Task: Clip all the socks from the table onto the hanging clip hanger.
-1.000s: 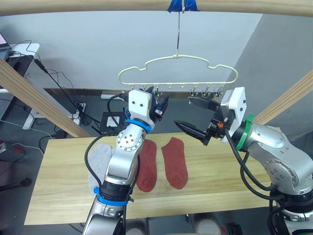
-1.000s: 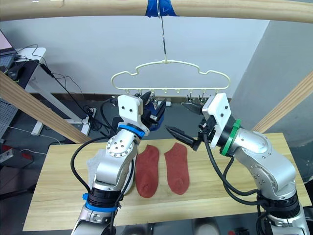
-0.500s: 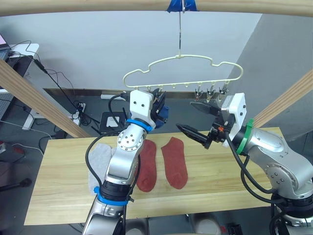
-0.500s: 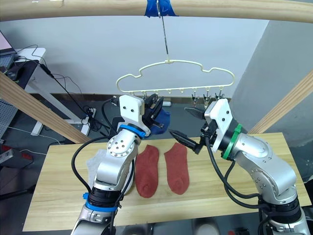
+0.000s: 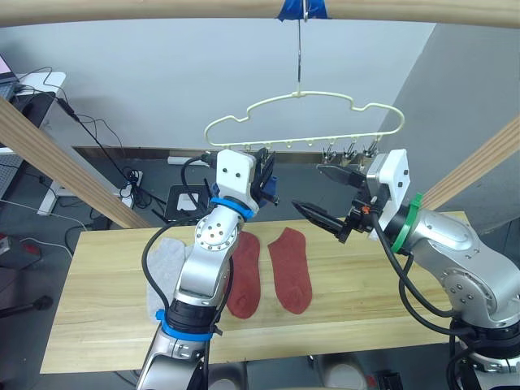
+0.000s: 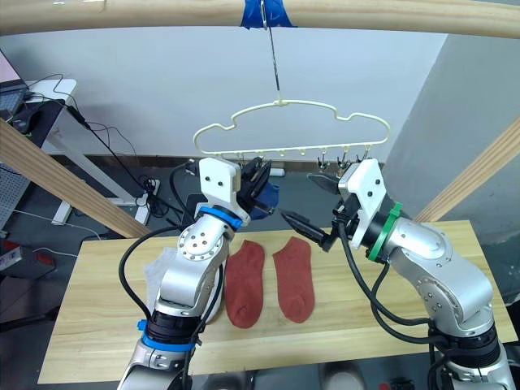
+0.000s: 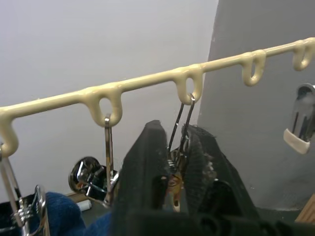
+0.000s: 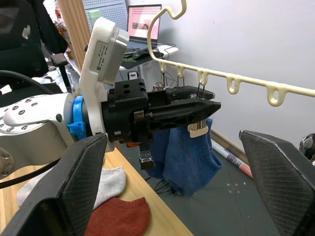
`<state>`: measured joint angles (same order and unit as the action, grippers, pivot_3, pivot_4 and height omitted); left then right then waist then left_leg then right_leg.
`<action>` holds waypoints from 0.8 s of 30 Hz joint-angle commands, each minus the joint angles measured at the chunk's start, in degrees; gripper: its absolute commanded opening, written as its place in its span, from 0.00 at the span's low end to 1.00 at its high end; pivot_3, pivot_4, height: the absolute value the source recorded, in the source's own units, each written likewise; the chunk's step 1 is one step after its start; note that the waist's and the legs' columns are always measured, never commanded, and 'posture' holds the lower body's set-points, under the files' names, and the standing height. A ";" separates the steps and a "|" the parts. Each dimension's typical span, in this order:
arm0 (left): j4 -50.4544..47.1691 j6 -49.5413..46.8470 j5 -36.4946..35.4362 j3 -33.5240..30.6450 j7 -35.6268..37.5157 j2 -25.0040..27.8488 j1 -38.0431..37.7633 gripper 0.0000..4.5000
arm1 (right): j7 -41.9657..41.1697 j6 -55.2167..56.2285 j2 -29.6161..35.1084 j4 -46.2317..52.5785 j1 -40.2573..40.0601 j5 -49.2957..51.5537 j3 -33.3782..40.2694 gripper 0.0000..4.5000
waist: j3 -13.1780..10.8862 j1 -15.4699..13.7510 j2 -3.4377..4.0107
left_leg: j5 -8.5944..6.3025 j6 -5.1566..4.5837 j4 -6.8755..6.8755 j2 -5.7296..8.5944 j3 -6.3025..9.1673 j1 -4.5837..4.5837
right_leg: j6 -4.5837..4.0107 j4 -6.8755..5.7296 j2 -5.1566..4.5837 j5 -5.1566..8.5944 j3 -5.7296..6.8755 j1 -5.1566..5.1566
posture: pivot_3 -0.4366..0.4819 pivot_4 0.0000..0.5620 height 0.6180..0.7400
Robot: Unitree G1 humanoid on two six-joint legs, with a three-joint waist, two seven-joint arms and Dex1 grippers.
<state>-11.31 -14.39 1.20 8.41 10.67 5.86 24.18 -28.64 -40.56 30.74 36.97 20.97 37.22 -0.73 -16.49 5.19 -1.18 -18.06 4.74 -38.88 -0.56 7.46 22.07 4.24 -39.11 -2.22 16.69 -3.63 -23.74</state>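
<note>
Two rust socks [image 5: 272, 270] lying on table [image 5: 366, 292]; grey pair [image 5: 165, 264] beside; blue socks [image 8: 184, 156] hanging from clip hanger [image 5: 305, 114]. Left gripper [image 7: 171, 162] pinching metal clip [image 7: 181, 129]; right gripper [image 5: 323, 195] waiting, fingers wide. Advice: keep clip squeezed open, hanger steady.

Silver-grey jointed arms with white wrist housings (blue ring left, green ring right), black cables and black-fingered pincers.

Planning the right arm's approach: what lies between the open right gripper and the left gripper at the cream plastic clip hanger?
Head views: open air between right gripper and left gripper below the cream plastic clip hanger.
</note>
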 commanded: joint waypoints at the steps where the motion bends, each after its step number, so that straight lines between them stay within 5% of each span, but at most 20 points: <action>1: -2.14 0.65 0.02 0.35 0.33 -0.29 -0.04 0.05 | -0.12 0.93 -0.01 2.38 -0.54 0.38 0.89 1.00 | 0.00 0.00 0.00 | 0.00 0.00 0.00 0.00 0.00 0.00 | 0.00 0.00 0.00 0.00 0.00 0.00 | 0.29 0.47 1.00; 7: -3.74 -4.50 -3.12 0.41 3.29 -0.11 0.03 0.05 | -0.85 1.80 0.74 1.16 -3.03 -1.30 0.38 1.00 | 0.00 0.00 0.00 | 0.00 0.00 0.00 0.00 0.00 0.00 | 0.00 0.00 0.00 0.00 0.00 0.00 | 0.29 0.48 1.00; 13: -10.39 -24.79 -16.72 -4.85 11.40 4.35 2.19 0.05 | -1.90 2.61 5.04 -6.90 -8.53 -11.16 -6.64 1.00 | 0.00 -0.03 0.00 | 0.00 -0.01 0.00 0.00 0.01 -0.17 | 0.00 0.00 0.01 0.00 0.01 0.17 | 0.31 0.50 1.00; 18: -9.76 -50.29 -36.07 -17.55 15.58 9.27 11.67 0.05 | -0.44 8.61 0.62 -19.35 -7.10 -21.48 -15.10 1.00 | -0.01 0.42 0.02 | 0.09 -0.17 0.00 -0.01 0.06 -0.32 | -0.03 -0.07 0.08 -0.10 0.05 0.26 | 0.32 0.51 1.00; 24: -5.37 -60.84 -45.07 -22.57 19.80 16.83 16.74 0.05 | 0.74 15.41 -6.97 -32.11 -3.35 -30.69 -21.43 1.00 | -0.03 1.39 0.02 | 0.21 0.00 0.01 -0.01 0.07 -0.32 | -0.02 -0.06 0.08 -0.13 0.03 0.23 | 0.33 0.52 1.00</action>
<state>-15.96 -73.70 -41.39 -13.58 28.94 21.82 40.70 -28.38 -27.63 24.65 6.23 17.18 8.49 -21.18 -16.52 6.59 -1.15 -17.83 4.78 -38.85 -0.57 7.54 21.75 4.21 -39.14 -2.13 16.56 -3.59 -23.50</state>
